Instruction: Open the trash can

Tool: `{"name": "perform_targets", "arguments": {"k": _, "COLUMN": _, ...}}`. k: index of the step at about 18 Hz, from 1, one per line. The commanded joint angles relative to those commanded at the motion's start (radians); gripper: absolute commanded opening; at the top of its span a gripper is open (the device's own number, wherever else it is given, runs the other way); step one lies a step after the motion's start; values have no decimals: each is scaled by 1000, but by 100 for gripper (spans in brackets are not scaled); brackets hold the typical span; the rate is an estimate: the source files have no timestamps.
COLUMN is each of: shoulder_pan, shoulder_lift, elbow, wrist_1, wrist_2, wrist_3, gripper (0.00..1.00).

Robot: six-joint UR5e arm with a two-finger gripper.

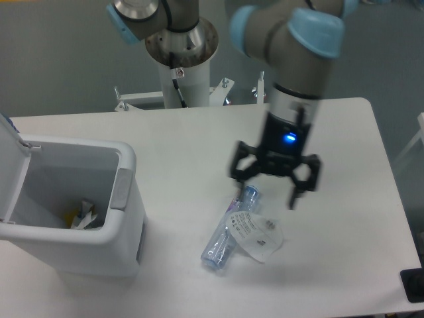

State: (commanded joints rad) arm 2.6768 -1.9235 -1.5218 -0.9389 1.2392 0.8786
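The trash can is a large white boxy bin at the table's front left. Its lid stands swung up on the left side, so the inside shows, with some scraps at the bottom. A grey latch tab sits on its right rim. My gripper hangs to the right of the bin, well apart from it, high above the cap end of a clear plastic bottle. Its fingers are spread wide and hold nothing.
The bottle lies on its side on the white table, with a loose white label beside it. The arm's white base column stands at the table's back edge. A dark object sits at the front right corner.
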Motion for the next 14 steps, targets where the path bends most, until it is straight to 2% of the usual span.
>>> {"name": "perform_targets", "arguments": {"k": 3, "shoulder_pan": 0, "shoulder_lift": -41, "elbow": 23, "wrist_1": 18, "wrist_2": 71, "wrist_3": 25, "gripper": 100}}
{"name": "perform_targets", "arguments": {"k": 7, "shoulder_pan": 0, "shoulder_lift": -77, "elbow": 40, "wrist_1": 20, "wrist_2": 169, "wrist_3": 227, "gripper": 100}}
{"name": "perform_targets", "arguments": {"k": 11, "shoulder_pan": 6, "shoulder_lift": -81, "elbow": 31, "wrist_1": 18, "wrist_2": 262, "wrist_3": 377, "gripper": 100}}
{"name": "perform_targets", "arguments": {"k": 14, "shoulder_pan": 6, "shoulder_lift": -83, "elbow": 28, "wrist_1": 18, "wrist_2": 281, "wrist_3": 385, "gripper": 100}}
